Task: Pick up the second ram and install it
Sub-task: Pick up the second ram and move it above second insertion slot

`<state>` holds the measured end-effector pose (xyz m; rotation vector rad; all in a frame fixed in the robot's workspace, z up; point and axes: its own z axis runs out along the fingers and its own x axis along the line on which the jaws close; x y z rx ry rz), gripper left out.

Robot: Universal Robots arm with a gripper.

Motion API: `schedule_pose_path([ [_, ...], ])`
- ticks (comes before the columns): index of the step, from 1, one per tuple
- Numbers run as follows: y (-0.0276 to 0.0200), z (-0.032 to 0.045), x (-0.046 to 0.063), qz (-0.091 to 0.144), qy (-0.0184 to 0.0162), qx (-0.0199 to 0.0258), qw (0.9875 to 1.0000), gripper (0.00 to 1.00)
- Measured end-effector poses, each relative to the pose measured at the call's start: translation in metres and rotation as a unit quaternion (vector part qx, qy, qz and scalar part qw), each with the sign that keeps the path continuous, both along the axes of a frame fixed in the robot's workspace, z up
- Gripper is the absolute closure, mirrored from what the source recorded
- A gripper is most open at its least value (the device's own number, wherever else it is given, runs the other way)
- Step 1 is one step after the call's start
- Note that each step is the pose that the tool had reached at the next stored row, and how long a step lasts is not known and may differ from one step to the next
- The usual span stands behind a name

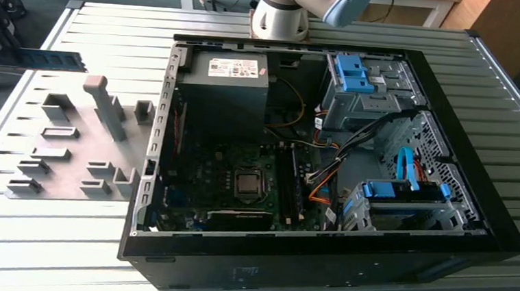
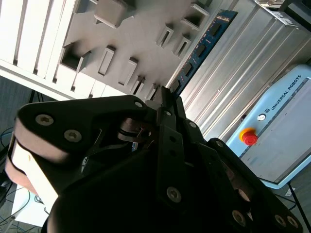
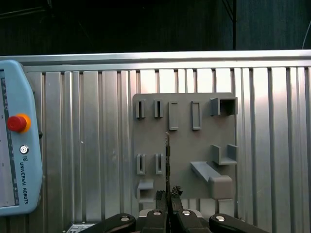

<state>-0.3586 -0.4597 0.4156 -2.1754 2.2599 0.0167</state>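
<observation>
Risk, grip: I hold the second ram (image 2: 204, 43) near its middle, so its length sticks out on both sides of the grasp. I judge that a knock or a sharp swing could twist it, and it would then reach the board skewed.
Risk, case wall: The stick sits well apart from the open computer case (image 1: 325, 260), off toward the exterior view's left. If I carry it low, a free end could strike the case rim on the way in.
Risk, slots: The memory slots (image 1: 290, 182) lie next to the processor socket, with orange cables (image 1: 323, 181) just beside them. A snagged cable or a reversed notch would stop the stick seating. Pressing on regardless could harm the board or the stick.
Risk, view: From the exterior view I cannot quite tell whether the slot latches stand open, or which slot is free. A wrong guess there means a failed push.
Fingers: The fingers (image 3: 160, 198) are drawn together and clamped near the middle of the stick. In the first wrist view it rises from between them edge-on. They touch nothing else that I can see.
Second ram, place: It is lifted in the air over the grey holder plate (image 1: 70, 115), which rests on the slatted tabletop (image 1: 104, 11). It appears clear of the plate's pockets, with its chip face showing in the second wrist view.
</observation>
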Motion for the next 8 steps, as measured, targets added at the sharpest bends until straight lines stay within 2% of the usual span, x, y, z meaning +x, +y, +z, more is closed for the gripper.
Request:
schedule_pose_path([
  [8,0.0000,0.0000,0.0040,0.000,0.0000,0.0001,1.0000,0.86],
])
